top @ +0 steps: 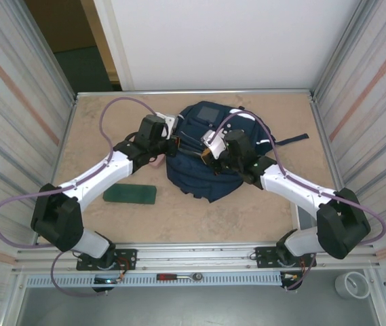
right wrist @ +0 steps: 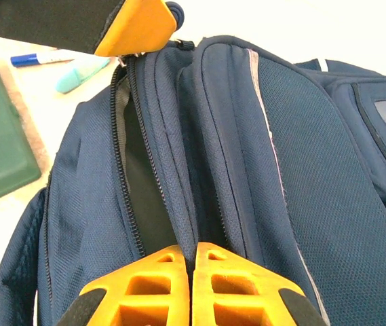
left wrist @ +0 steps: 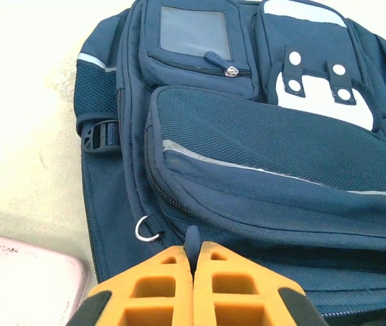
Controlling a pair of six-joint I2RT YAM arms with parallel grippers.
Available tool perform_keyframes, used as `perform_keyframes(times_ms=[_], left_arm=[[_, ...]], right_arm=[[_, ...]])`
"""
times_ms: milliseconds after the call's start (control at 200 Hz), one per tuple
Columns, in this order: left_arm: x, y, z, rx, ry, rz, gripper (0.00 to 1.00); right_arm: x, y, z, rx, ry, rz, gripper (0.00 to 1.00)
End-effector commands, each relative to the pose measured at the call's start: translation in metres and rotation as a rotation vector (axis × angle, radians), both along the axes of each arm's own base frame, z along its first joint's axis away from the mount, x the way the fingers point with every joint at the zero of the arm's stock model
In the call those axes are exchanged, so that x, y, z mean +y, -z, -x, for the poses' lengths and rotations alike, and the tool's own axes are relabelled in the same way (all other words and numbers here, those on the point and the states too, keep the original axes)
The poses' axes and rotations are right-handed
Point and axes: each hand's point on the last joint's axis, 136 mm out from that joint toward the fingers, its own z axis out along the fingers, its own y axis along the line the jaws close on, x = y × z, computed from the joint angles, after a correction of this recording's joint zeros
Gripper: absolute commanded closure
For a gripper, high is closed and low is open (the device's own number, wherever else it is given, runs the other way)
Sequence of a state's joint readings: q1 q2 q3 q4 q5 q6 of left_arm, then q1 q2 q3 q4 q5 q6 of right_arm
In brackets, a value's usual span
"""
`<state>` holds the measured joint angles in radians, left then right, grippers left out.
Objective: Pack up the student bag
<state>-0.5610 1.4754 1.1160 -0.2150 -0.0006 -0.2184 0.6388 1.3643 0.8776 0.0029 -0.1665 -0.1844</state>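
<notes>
Your navy-blue fabric backpack (top: 203,182) lies mid-table (top: 260,210), main zip part open, grey lining showing. Left gripper (left wrist: 193,250) is clamped on its dark-blue pull tab (left wrist: 191,238). Right gripper (right wrist: 194,250) fingers are together at the seam beside the opening; can't tell if fabric's pinched.

The student bag (left wrist: 260,129) is matt navy woven cloth, part coarse mesh; its stripes (left wrist: 233,161) shine silvery; its ring (left wrist: 147,231) is bright metal. The left gripper (left wrist: 193,252) has fingers (left wrist: 237,285) of matt orange plastic.
</notes>
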Motion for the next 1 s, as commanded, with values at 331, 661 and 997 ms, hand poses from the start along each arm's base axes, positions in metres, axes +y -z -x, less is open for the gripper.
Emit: perform_keyframes(times_ms=[331, 661, 997], left_arm=[[0.034, 0.000, -0.051, -0.046, -0.166, -0.009, 1.00], [0.025, 0.021, -0.090, -0.026, -0.183, 0.018, 1.00], [0.010, 0.041, -0.128, -0.017, -0.217, 0.088, 1.00]], right_arm=[[-0.079, 0.017, 0.013, 0.103, 0.212, -0.130, 1.00], [-0.088, 0.007, 0.012, 0.115, 0.209, -0.217, 1.00], [-0.083, -0.003, 0.009, 0.112, 0.166, -0.257, 1.00]])
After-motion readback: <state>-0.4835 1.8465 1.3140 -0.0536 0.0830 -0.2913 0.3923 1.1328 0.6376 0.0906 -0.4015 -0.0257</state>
